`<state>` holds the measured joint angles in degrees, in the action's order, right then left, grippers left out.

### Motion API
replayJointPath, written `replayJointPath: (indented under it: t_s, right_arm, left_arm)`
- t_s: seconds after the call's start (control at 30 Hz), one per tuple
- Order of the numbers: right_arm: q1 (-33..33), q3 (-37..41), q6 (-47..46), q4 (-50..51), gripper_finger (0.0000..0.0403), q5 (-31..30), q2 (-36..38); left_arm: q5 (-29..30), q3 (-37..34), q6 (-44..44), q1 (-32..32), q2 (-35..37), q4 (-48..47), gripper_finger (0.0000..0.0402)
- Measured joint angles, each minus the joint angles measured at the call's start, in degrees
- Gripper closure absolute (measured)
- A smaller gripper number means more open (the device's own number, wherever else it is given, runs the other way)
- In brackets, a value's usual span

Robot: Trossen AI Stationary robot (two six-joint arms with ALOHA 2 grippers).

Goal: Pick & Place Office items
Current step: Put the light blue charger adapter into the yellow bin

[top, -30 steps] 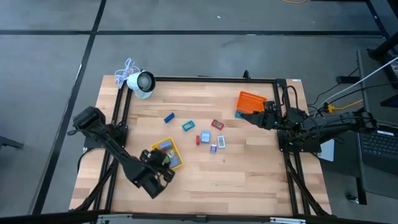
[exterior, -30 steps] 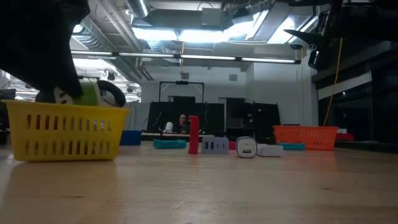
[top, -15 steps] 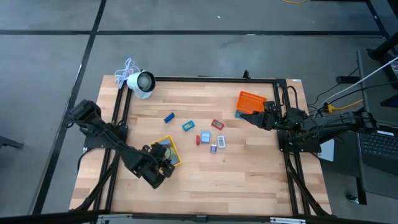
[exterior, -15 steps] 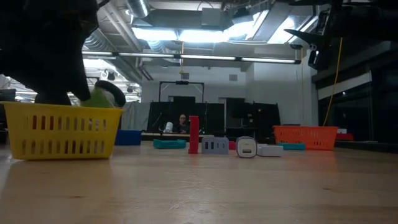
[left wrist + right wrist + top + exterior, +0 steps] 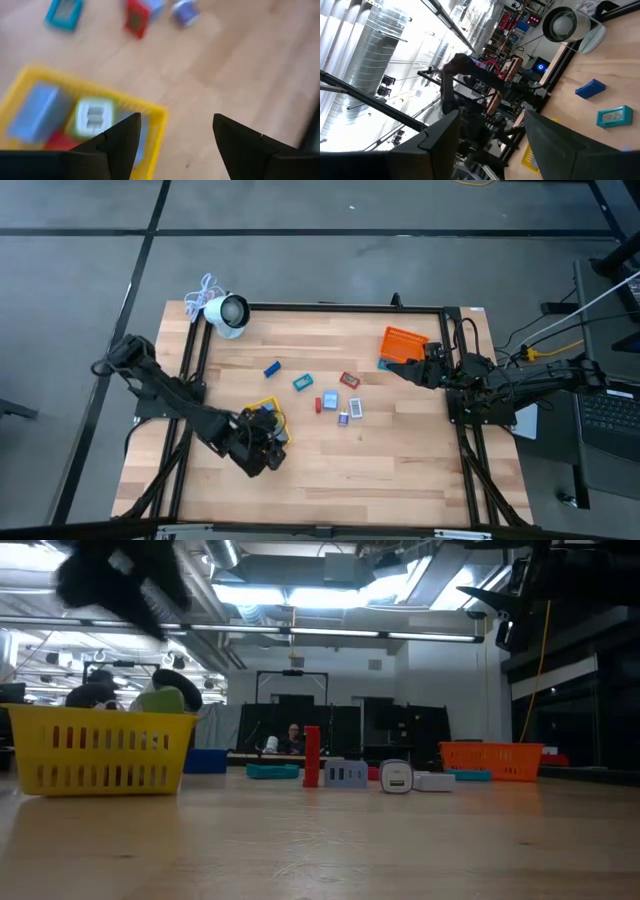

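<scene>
My left gripper (image 5: 268, 438) hangs open above the yellow tray (image 5: 262, 404), with nothing between its fingers (image 5: 175, 125). In the tray lie a green-and-white piece (image 5: 92, 117), a blue piece (image 5: 37, 112) and a red one (image 5: 60, 142). The green piece shows above the tray's rim (image 5: 160, 700). Several office items lie loose on the wood mid-table, among them a blue one (image 5: 271, 368), a teal one (image 5: 303, 383) and a red one (image 5: 349, 380). My right gripper (image 5: 395, 367) waits open beside the orange tray (image 5: 403, 343).
A white round device with a cord (image 5: 228, 313) stands at the table's far left corner. A black frame runs along the table's left, far and right sides. Bare wood lies between the loose pieces and the near edge.
My left gripper has risen out of the yellow tray and hangs well above its rim. The green piece that it stood on a second ago stays behind in the tray, apart from the fingers.
</scene>
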<state>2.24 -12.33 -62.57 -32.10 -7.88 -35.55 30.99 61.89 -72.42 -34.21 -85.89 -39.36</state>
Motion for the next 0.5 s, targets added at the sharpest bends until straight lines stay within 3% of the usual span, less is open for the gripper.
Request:
replayJointPath:
  t_s: [0.17,0.33,0.5]
  right_arm:
    - [0.00,0.01,0.02,0.02,0.0176,-0.04,0.00]
    - [0.00,0.01,0.17,0.63,0.0176,-0.07,0.00]
    - [0.00,0.01,-0.26,4.34,0.0176,-1.84,0.00]
  left_arm:
    - [-13.01,3.83,20.47,9.76,3.23,-0.71,0.0158]
    - [-17.55,4.61,36.43,21.74,3.17,-2.42,0.0160]
    - [-26.40,4.66,47.25,35.40,2.08,-2.56,0.0160]
